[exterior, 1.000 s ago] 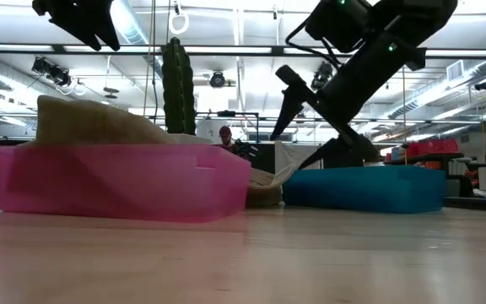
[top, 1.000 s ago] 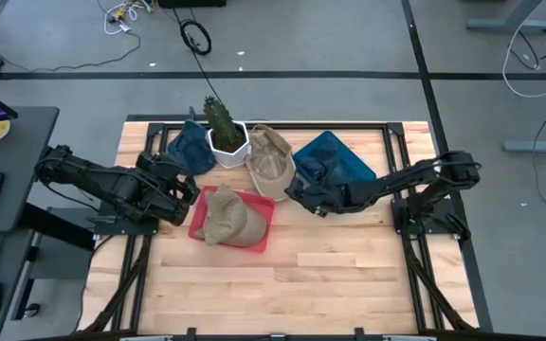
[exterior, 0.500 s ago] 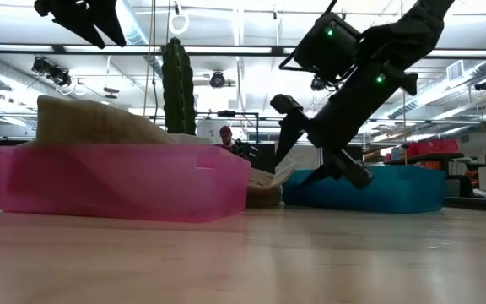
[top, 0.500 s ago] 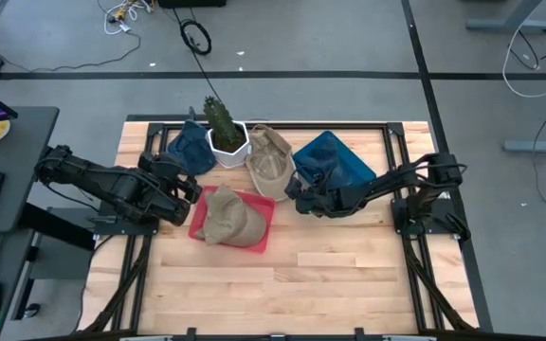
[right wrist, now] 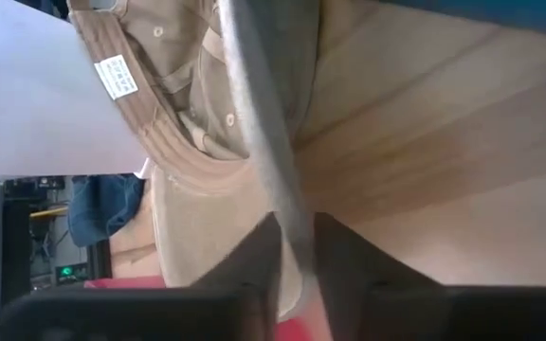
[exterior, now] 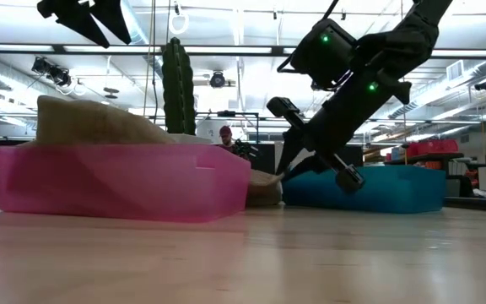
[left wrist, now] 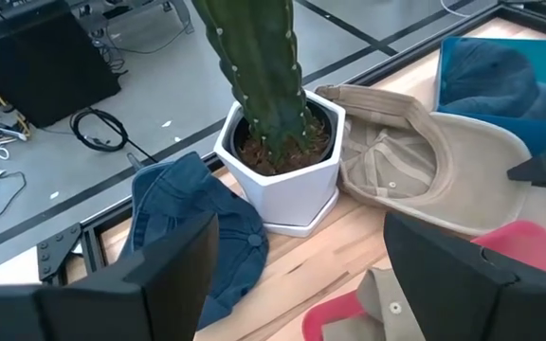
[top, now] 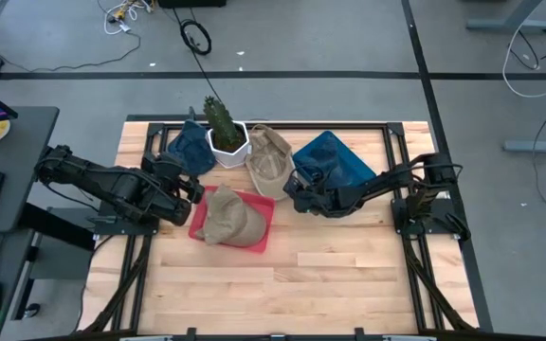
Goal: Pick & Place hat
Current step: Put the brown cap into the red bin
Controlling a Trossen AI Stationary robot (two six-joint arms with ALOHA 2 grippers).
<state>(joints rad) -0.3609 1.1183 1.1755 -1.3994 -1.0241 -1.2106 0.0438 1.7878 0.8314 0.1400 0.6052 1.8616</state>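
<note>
R gripper (top: 290,196) has dropped onto tan cap (top: 271,163), fingers now pinching its brim edge. Lift slow, check grip. L gripper (top: 190,188) spread, idle.

Upturned hat (top: 269,161) lies between potted cactus (top: 224,131) and tray (top: 335,159)

Ceiling strip lights (exterior: 226,49) are flooding the scene evenly; shadows on the surface (top: 330,275) are staying faint. In the low view the arms are showing as backlit silhouettes, and the near surface is blurring. In the right wrist view the cap brim (right wrist: 263,142) is smearing out of focus.
</note>
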